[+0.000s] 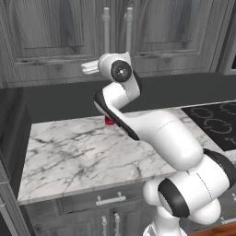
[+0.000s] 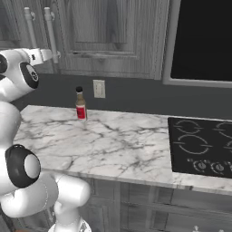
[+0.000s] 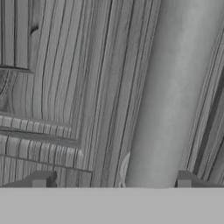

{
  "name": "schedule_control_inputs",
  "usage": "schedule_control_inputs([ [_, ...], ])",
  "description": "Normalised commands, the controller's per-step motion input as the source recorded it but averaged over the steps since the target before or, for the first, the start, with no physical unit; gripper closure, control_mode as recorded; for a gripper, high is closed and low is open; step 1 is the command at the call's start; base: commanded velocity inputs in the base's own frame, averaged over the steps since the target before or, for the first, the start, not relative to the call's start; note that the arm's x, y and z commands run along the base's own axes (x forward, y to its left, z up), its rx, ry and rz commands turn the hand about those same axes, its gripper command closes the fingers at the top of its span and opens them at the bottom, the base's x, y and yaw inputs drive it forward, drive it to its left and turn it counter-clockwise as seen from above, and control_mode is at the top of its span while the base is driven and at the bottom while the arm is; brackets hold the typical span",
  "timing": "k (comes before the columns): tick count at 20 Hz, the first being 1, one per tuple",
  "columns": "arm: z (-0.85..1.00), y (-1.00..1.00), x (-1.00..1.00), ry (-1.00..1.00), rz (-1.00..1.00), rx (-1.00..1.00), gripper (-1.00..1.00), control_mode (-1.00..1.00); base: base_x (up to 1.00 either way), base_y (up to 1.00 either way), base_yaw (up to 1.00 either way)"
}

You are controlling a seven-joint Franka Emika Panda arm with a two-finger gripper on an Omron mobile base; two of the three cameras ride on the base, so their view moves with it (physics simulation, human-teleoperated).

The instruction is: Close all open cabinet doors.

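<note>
We see the hand (image 3: 111, 181) hard up against the cabinet front: its two dark fingertips (image 3: 41, 179) rise wide apart at the bottom of the hand view, parted well beyond the pale bar handle (image 3: 168, 96) that runs up between them, nearer the right tip. Nothing is clamped; the jaws stand open with the bar in the gap, and we cannot tell whether either tip touches it. The bar's long axis runs nearly straight up this view, tilted slightly, so the hand is squared to the door, which lies directly ahead of it.

From the left base view the hand (image 1: 92, 68) reaches up and forward to the foot of the two vertical handles where the doors meet, above the marble desk (image 1: 69, 156). The left cabinet door (image 1: 50, 32) and the right cabinet door (image 1: 170, 27) are grey wood-grain with recessed panels, and both appear to lie flush or nearly so; we judge a push straight ahead is what matters next. A small red-labelled sauce bottle (image 2: 81, 105) stands on the desk well below.
</note>
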Motion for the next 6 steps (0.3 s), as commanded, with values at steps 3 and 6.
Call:
schedule_control_inputs([
  [3, 0.00, -0.11, 0.79, 0.02, 0.04, 0.00, -1.00, -1.00, 0.00, 0.00, 0.00],
  [6, 0.00, -0.10, 0.74, 0.02, 0.04, 0.00, -1.00, -1.00, 0.00, 0.00, 0.00],
])
